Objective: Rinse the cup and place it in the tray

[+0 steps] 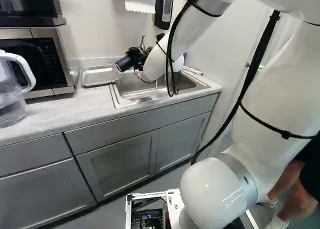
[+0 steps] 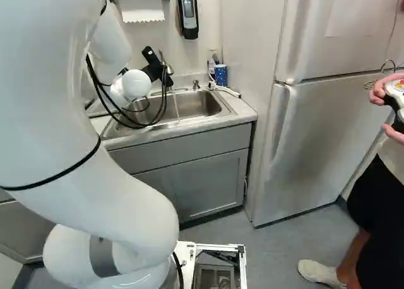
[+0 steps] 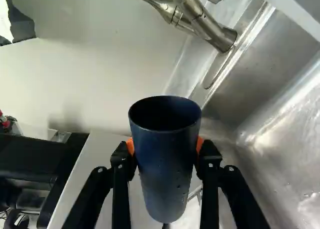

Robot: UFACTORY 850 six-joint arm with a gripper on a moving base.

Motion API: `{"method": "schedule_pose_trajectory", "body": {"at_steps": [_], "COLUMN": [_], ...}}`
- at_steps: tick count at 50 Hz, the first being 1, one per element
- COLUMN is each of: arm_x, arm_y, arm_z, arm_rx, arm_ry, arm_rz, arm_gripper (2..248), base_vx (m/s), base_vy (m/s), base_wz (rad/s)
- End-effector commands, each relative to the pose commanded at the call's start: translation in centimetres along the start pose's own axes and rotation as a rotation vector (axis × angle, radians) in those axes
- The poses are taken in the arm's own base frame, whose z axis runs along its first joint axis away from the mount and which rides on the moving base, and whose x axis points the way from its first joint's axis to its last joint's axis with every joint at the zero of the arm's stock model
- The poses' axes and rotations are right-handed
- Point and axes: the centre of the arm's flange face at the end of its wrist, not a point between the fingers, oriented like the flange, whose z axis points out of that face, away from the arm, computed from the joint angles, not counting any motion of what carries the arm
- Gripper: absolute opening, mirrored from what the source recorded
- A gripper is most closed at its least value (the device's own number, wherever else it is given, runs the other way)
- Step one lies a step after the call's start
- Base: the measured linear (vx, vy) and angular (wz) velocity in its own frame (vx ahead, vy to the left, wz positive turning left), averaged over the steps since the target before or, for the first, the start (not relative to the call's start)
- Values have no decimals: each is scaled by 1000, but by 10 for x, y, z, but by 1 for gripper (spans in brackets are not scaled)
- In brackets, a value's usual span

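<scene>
Navy blue, the cup [image 3: 165, 161] sat in the hand [image 3: 165, 146], its two orange pads pressed to opposite sides of the wall. It was held in the air near the left end of the sink [image 1: 172, 87], just left of the tap [image 3: 217, 31], and tilted well off upright. Drops showed on its outside. A thin stream of water [image 2: 176, 104] seemed to fall into the basin, to the right of the cup. The tray [image 1: 98, 75] lay on the tabletop [image 1: 56, 110], left of the sink, with the microwave [image 1: 42, 61] beyond it to the left.

The rinse looked done or close to it, though the inside was too dark to judge. The wet wall was the first worry: with water under the pads, the cup could slide or twist in a quick turn. Any water left inside could spill over the tabletop if the wrist rolled the wrong way. A swing made too near the tap could knock the cup or snag the loose cables [image 1: 171, 54]. At the tray, coming in low could clip the rim, and letting go while the cup still leaned could send it over and rolling. The tap might also be left running.
</scene>
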Motion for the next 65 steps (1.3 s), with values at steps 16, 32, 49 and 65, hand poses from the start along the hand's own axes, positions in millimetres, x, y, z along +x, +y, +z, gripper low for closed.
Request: {"method": "schedule_pose_trajectory", "body": {"at_steps": [16, 32, 49, 65], "arm_x": [0, 0, 0, 1], "arm_y": [0, 0, 0, 0], "arm_z": [0, 0, 0, 0], "arm_rx": [0, 0, 0, -2], "arm_ry": [0, 0, 0, 8], "arm_rz": [-41, -201, -379, -536], "arm_gripper": [125, 125, 125, 125], "base_vx": [0, 0, 0, 0], "base_vy": [0, 0, 0, 0], "base_wz": [0, 0, 0, 0]}}
